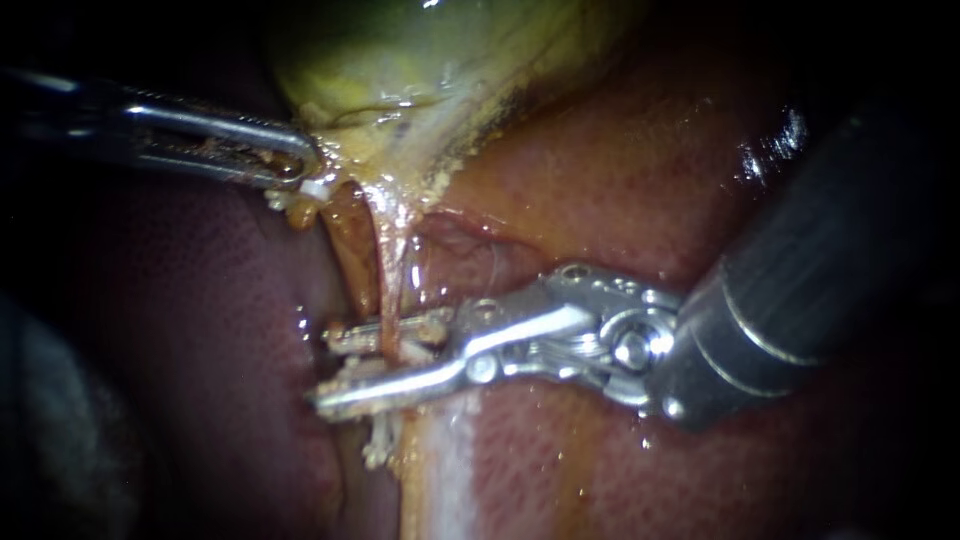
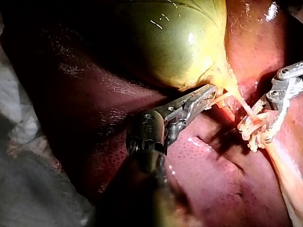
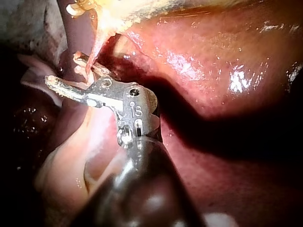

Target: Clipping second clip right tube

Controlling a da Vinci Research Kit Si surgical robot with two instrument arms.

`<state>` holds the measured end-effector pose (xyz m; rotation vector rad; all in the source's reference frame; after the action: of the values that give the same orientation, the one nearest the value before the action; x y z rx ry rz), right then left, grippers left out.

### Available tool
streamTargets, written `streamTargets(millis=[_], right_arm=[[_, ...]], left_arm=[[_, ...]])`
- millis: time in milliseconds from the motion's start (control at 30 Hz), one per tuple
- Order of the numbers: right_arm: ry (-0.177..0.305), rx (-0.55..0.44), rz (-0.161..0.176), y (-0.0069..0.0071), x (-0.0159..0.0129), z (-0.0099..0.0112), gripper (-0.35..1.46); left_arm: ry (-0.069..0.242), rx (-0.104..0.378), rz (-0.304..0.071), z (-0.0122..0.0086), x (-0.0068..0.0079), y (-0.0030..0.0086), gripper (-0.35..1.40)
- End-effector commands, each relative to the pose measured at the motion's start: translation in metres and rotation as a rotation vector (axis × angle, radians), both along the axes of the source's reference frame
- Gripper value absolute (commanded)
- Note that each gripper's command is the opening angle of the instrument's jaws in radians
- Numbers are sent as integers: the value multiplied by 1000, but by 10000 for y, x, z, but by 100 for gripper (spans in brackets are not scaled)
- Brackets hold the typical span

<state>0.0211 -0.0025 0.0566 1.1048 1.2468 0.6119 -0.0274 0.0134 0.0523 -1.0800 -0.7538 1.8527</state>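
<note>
— What colour is the gallbladder [image 1: 420, 50]?
— Glossy yellow-green at the top centre. It pales to yellow at the neck, where one edge is speckled dark.
— And the liver [image 1: 620, 170]?
— Red-brown and finely stippled, with white glints. It is darker maroon at the left of the frame.
— The tube [image 1: 390, 260]?
— Pinkish-cream, streaked orange, down the middle.
— The metal?
— The left instrument [image 1: 305, 170] is bright silver. The right instrument [image 1: 330, 368] is silver at the tip, and its dark grey shaft is ringed with thin pale lines. The clip [image 1: 378, 447] is off-white.
</note>
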Motion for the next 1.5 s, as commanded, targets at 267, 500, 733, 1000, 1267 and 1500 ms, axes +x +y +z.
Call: streamTargets(millis=[267,500,733,1000,1267,1500], right_arm=[[63,27,-53,-1,3,-38,45],[56,29,-36,5,3,-38,29],[24,47,-17,14,-1,-31,-3],[-1,112,-21,14,-2,-29,-35],[-13,119,-26,12,-3,-27,-35],[-15,123,-28,11,-3,-26,-35]], left_arm=[[-1,0,1,-1,1,0,-35],[-1,0,1,-1,1,0,-35],[-1,0,1,0,1,0,-35],[-1,0,1,0,1,0,-35],[-1,0,1,0,0,0,-35],[-1,0,0,0,0,0,-35]])
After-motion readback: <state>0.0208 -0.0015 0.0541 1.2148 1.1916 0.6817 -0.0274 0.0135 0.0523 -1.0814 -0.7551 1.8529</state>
